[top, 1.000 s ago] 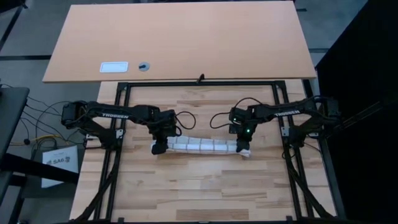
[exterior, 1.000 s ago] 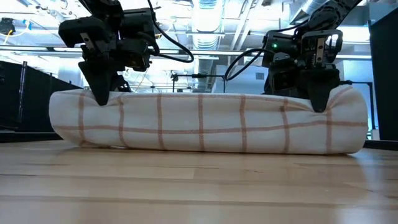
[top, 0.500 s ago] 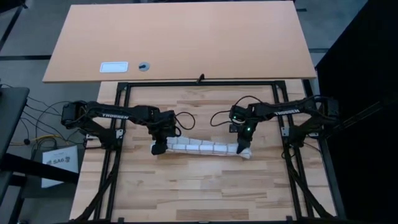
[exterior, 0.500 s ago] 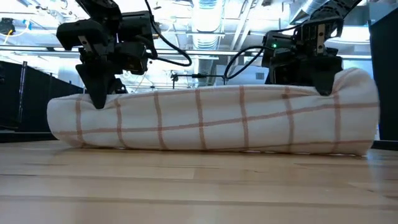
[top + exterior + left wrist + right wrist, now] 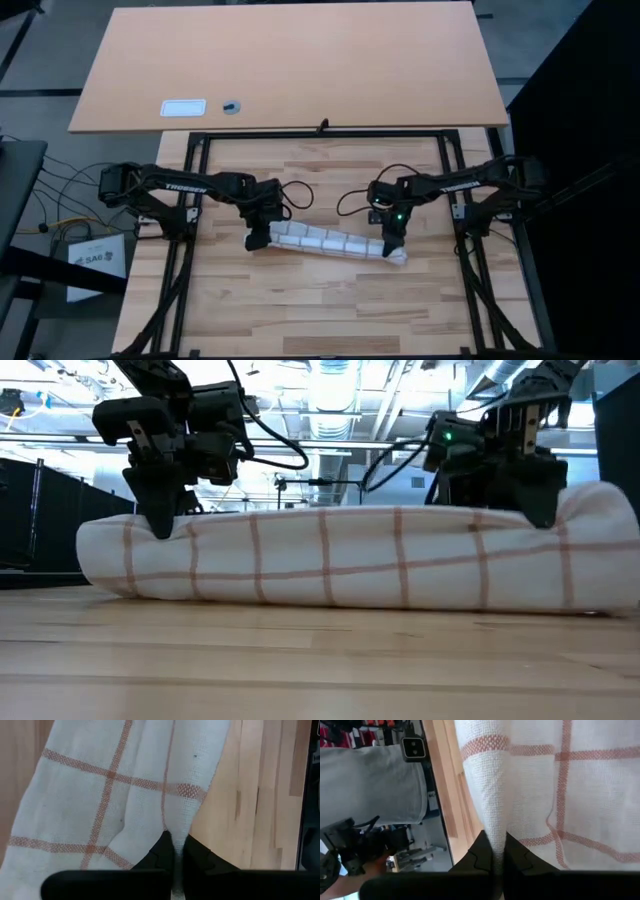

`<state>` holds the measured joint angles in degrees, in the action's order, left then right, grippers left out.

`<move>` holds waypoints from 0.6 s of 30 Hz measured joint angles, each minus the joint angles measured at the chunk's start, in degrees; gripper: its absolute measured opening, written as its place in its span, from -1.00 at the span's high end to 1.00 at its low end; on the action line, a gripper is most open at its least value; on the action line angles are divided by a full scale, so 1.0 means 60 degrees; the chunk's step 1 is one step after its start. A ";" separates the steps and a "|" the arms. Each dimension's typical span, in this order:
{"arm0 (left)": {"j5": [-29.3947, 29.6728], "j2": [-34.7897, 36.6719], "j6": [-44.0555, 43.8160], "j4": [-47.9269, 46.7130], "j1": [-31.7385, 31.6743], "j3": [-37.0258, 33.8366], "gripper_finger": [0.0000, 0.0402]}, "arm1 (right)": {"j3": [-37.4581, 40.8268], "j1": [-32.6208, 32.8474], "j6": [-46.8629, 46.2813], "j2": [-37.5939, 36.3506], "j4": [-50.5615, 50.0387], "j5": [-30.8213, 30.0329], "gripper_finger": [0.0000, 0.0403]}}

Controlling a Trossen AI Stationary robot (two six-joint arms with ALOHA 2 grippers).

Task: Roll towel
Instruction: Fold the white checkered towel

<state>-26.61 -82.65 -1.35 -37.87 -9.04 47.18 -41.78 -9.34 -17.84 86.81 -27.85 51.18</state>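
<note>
The towel (image 5: 325, 242), white with reddish-brown check lines, lies rolled into a long tube across the wooden table; it also shows in the low view (image 5: 340, 565). My left gripper (image 5: 257, 236) is shut on the roll's left end, in the low view (image 5: 160, 525). My right gripper (image 5: 391, 247) is shut on the roll's right end, in the low view (image 5: 540, 515). The right end sits nearer the table's near edge than the left end. My left gripper pinches a ridge of cloth (image 5: 175, 832) on top of the roll's left end between its two fingers, from above, pointing down. The roll rests on the table below. My right gripper pinches a raised fold of cloth (image 5: 492, 837) at the roll's right end between its two fingers, from above. The fold is drawn up into a narrow ridge; the roll's underside lies on the table.
A second, light-brown table (image 5: 290, 65) stands behind, with a small white card (image 5: 183, 107) and a small dark round thing (image 5: 231, 106) on it. A black frame (image 5: 320, 133) borders the wooden table. A person in a grey top shows beyond the table's edge (image 5: 380, 775).
My right gripper has gone toward the table's near edge, taking the roll's right end with it. The roll now lies slanted, its left end staying in place under my left gripper. Both grippers stay shut.
</note>
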 joint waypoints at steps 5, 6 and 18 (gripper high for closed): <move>-0.0004 -0.0004 -0.0032 0.0199 0.0000 -0.0004 1.00 | 0.0621 -0.0065 -0.0497 0.0112 0.0889 -0.0004 1.00; -0.0014 -0.0004 -0.0032 0.0218 0.0000 -0.0004 1.00 | 0.0668 -0.0111 -0.0526 0.0108 0.0933 0.0017 1.00; -0.0353 -0.0004 0.0039 0.0218 -0.0007 -0.0007 1.00 | 0.0940 -0.0602 -0.0554 0.0104 0.1186 0.0131 0.96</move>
<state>-28.73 -82.67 -1.12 -36.57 -9.08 47.13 -36.14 -12.96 -21.16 87.44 -20.73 51.97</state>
